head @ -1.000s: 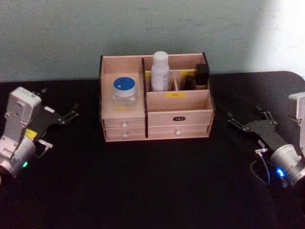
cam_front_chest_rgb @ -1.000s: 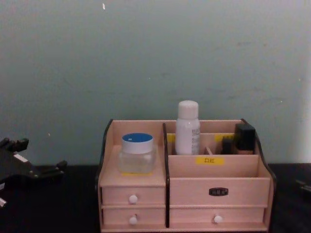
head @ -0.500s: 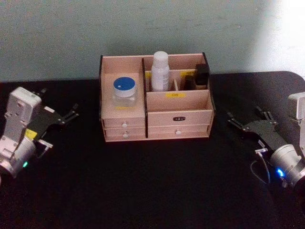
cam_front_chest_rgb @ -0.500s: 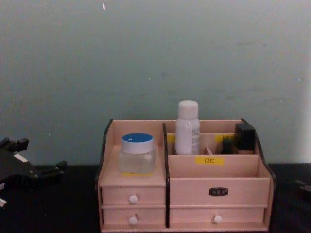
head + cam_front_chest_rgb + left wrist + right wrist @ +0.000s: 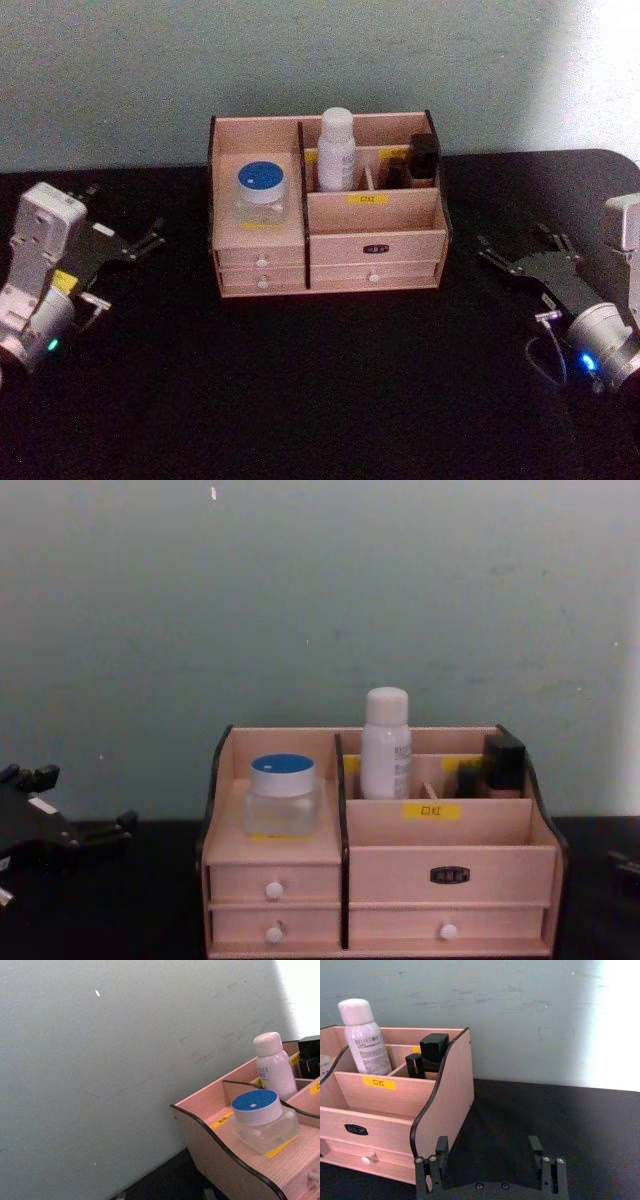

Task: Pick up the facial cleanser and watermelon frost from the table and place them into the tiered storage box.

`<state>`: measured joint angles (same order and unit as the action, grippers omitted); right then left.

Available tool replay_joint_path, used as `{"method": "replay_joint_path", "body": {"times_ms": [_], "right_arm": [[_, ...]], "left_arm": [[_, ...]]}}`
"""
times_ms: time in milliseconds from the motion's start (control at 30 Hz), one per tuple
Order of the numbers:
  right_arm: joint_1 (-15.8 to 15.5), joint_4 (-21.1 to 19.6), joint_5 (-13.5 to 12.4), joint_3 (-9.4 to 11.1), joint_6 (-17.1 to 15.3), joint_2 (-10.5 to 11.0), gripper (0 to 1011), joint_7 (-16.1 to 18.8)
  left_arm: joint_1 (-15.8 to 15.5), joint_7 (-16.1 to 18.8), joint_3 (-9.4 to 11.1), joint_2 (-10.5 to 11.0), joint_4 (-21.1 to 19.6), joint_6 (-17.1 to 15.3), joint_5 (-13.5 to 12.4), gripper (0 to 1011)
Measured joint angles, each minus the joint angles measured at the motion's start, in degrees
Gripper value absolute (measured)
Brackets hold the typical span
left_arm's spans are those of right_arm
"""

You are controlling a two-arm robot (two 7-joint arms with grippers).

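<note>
My left gripper (image 5: 150,238) and right gripper (image 5: 512,250), both spread and holding nothing, hover over the black bench (image 5: 330,380) on either side of the tiered storage box (image 5: 375,245). Inside it: 1 watermelon frost (image 5: 263,192) in the left compartment, and 1 facial cleanser (image 5: 336,150) upright in the rear compartment.

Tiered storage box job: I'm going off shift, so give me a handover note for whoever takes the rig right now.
Left gripper: open, holding nothing, over the table left of the tiered storage box.
Right gripper: open, holding nothing, over the table right of the box.
Facial cleanser: upright in a rear compartment of the box.
Watermelon frost: upright on the box's left shelf, above the two small drawers.
Done: both items sit in the box.
Left: no placing remains; just confirm both arms are parked.
</note>
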<state>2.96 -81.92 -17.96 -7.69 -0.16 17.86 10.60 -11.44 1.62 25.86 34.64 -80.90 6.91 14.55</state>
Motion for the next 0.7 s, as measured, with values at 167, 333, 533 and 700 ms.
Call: {"method": "replay_joint_path", "body": {"times_ms": [167, 333, 533, 700], "right_arm": [[0.0, 0.0, 0.0, 0.0, 0.0, 0.0, 1002, 0.0], [0.0, 0.0, 0.0, 0.0, 0.0, 0.0, 1002, 0.0], [0.0, 0.0, 0.0, 0.01, 0.0, 0.0, 1002, 0.0], [0.0, 0.0, 0.0, 0.0, 0.0, 0.0, 1002, 0.0]], "left_arm": [[0.0, 0.0, 0.0, 0.0, 0.0, 0.0, 0.0, 1002], [0.0, 0.0, 0.0, 0.0, 0.0, 0.0, 0.0, 1001], [0.0, 0.0, 0.0, 0.0, 0.0, 0.0, 0.0, 1001], [0.0, 0.0, 0.0, 0.0, 0.0, 0.0, 0.0, 1001]]}}
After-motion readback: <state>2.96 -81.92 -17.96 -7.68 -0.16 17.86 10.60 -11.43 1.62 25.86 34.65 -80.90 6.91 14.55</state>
